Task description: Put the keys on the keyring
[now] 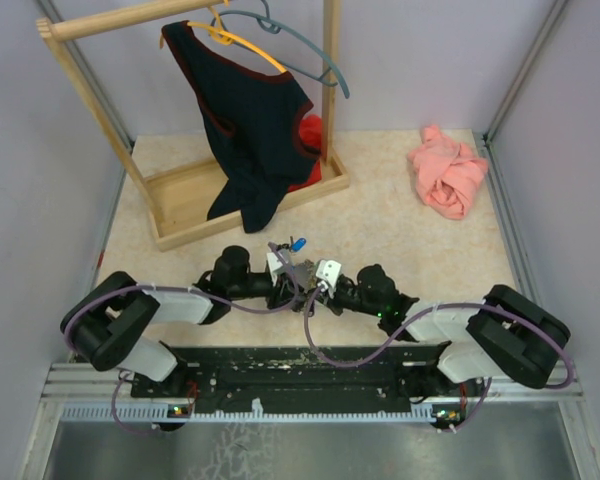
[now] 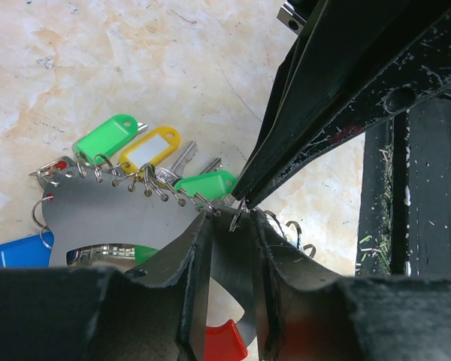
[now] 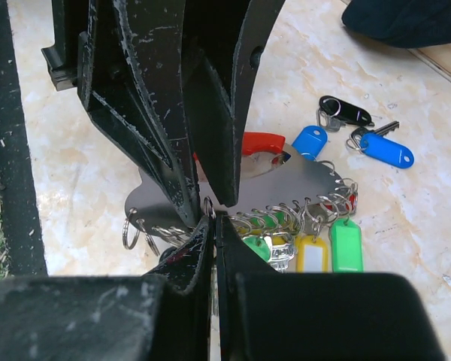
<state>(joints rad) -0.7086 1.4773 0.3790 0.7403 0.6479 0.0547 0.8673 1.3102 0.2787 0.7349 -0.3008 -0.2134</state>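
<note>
My table (image 1: 400,240) fills the top view, with the wooden rack (image 1: 90,100) and its dark garment (image 1: 250,130) at upper left and a pink cloth (image 1: 448,172) at upper right; my two arms meet at centre frame. My left gripper (image 2: 229,222) sits astride the grey keyring plate (image 2: 98,218), jaws partly apart, and I cannot tell whether they truly pinch it. My right gripper (image 3: 214,222) is closed tight, its tips touching a small wire ring (image 2: 237,214) on the plate's edge. The keys (image 2: 149,150) hang along that edge by green, yellow and red tags, left of centre in the left wrist view; a black-tagged key (image 3: 346,111) and a blue-tagged key (image 3: 387,150) lie loose at upper right of the right wrist view, apart from the plate.
</note>
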